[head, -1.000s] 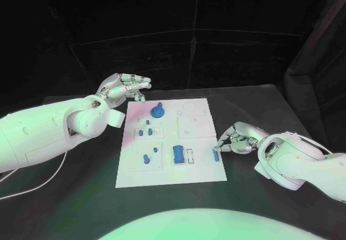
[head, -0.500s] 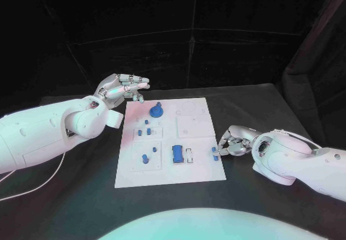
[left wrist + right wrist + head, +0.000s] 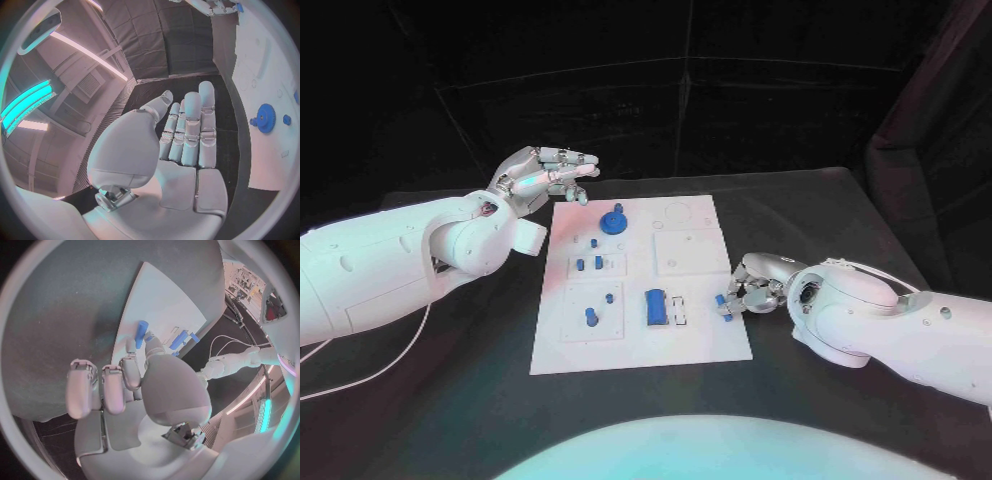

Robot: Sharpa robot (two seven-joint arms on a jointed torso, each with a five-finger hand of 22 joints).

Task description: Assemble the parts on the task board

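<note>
Right hand (image 3: 759, 292) pinches a blue part (image 3: 724, 302) at the task board (image 3: 704, 345) edge.

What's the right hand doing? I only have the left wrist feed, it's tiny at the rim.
Observer: The right hand is at the task board's right edge, its fingertips on a small blue part there.
Operator: Is the part lifted or still on the board?
Observer: In the right wrist view it lies at the board's edge, with a fingertip against its end. I can't tell if it's lifted.
Operator: Anything else near it?
Observer: A larger blue block stands on the board just inward of that part, beside a white strip.
Operator: And the left hand from above?
Observer: The left hand hovers off the board's far left corner, holding nothing.
</note>
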